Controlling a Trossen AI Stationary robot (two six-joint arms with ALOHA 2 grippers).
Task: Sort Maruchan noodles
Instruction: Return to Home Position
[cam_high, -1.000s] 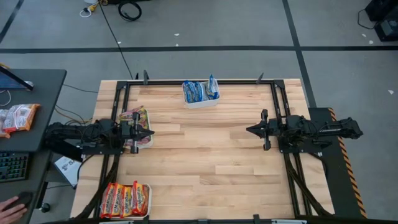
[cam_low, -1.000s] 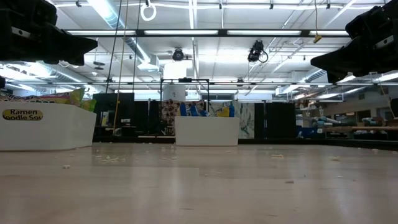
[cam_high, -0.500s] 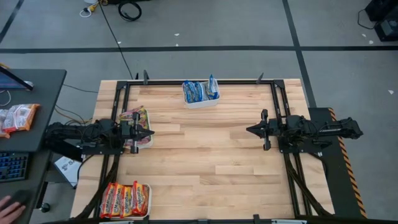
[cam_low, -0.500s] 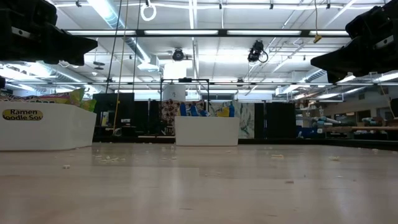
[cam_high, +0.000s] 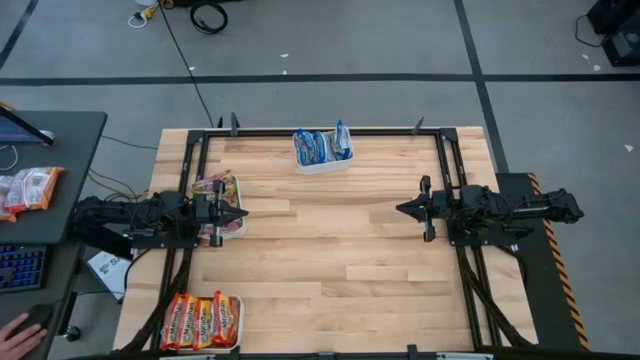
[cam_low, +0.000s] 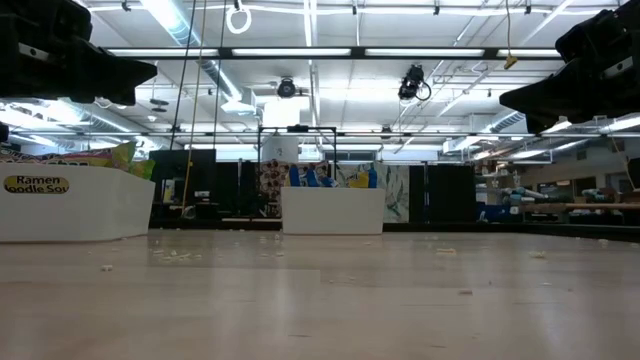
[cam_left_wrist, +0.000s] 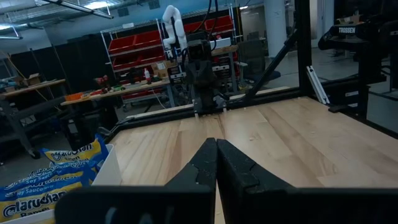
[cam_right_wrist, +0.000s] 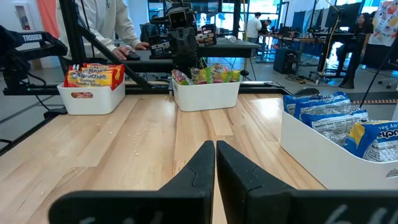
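Maruchan noodles lie sorted in three white trays. Blue packets (cam_high: 322, 146) fill the tray at the far middle (cam_right_wrist: 336, 124). Green-yellow and pink ones (cam_high: 220, 188) sit in the tray at the left edge (cam_right_wrist: 205, 76). Orange-red packets (cam_high: 202, 319) fill the tray at the near left corner (cam_right_wrist: 94, 76). My left gripper (cam_high: 243, 212) hovers shut beside the left tray, pointing level toward the table's middle (cam_left_wrist: 216, 155). My right gripper (cam_high: 400, 208) hovers shut at the right side, pointing level at the left one (cam_right_wrist: 215, 157). Both hold nothing.
A black frame rail (cam_high: 330, 131) runs along the table's far edge and sides. More packets (cam_high: 30, 188) lie on a side desk left of the table. A person (cam_right_wrist: 99, 25) stands beyond the left edge, a hand (cam_high: 15, 332) by a keyboard. Bare wood (cam_high: 330, 250) spans between the grippers.
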